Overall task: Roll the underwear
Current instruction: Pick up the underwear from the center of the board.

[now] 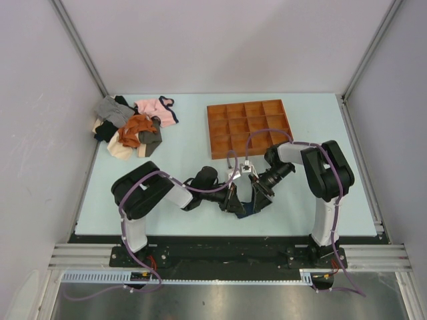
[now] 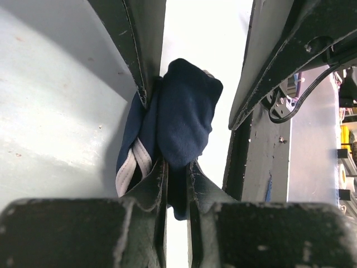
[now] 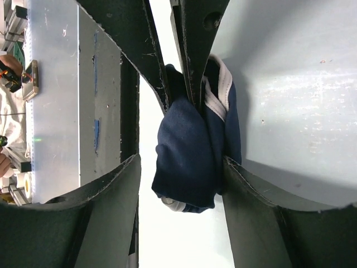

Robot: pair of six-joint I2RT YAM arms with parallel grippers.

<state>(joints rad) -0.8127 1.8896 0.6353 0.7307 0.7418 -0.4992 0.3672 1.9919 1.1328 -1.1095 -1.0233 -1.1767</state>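
Note:
The underwear (image 1: 245, 211) is a bunched navy bundle with white trim, held just above the table's near middle. In the left wrist view the underwear (image 2: 187, 106) has a fold pinched between my left gripper's (image 2: 175, 164) nearly closed jaws. My right gripper (image 3: 181, 162) faces it from the other side and stands open around the underwear (image 3: 187, 151). Its right finger (image 3: 256, 206) touches the bundle and its left finger (image 3: 106, 212) stands clear of it. From above, the left gripper (image 1: 233, 200) and right gripper (image 1: 257, 193) meet tip to tip.
A brown compartment tray (image 1: 248, 128) sits behind the grippers at the table's back middle. A pile of garments (image 1: 133, 127), with pink, orange, grey and black pieces, lies at the back left. The table's front edge (image 1: 227, 233) runs just below the grippers.

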